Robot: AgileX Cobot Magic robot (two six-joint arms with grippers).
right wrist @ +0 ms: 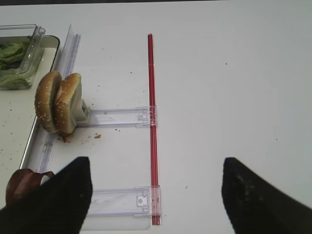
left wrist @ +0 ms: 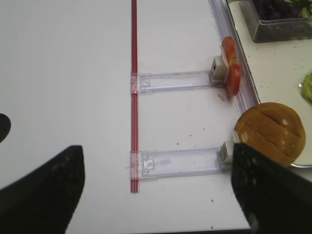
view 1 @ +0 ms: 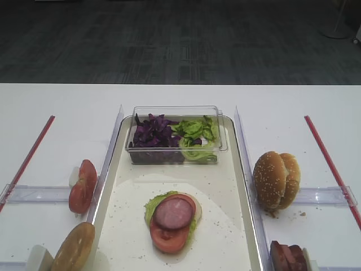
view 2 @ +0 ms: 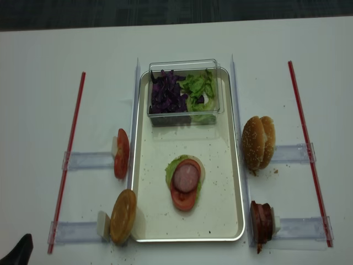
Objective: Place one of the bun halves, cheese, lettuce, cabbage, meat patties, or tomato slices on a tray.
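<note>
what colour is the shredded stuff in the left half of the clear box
Dark purple: it is the cabbage, clearest in the exterior high view.

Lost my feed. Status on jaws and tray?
Both grippers open, empty, back from tray. Stack of lettuce, tomato, meat patty on it. Sesame bun halves waiting right. Nothing blocking.

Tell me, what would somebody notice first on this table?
Probably the half-built burger in the middle of the tray: a meat patty on a tomato slice and lettuce. Behind it, a clear box holds purple cabbage. Sesame buns stand on edge to the right.
</note>
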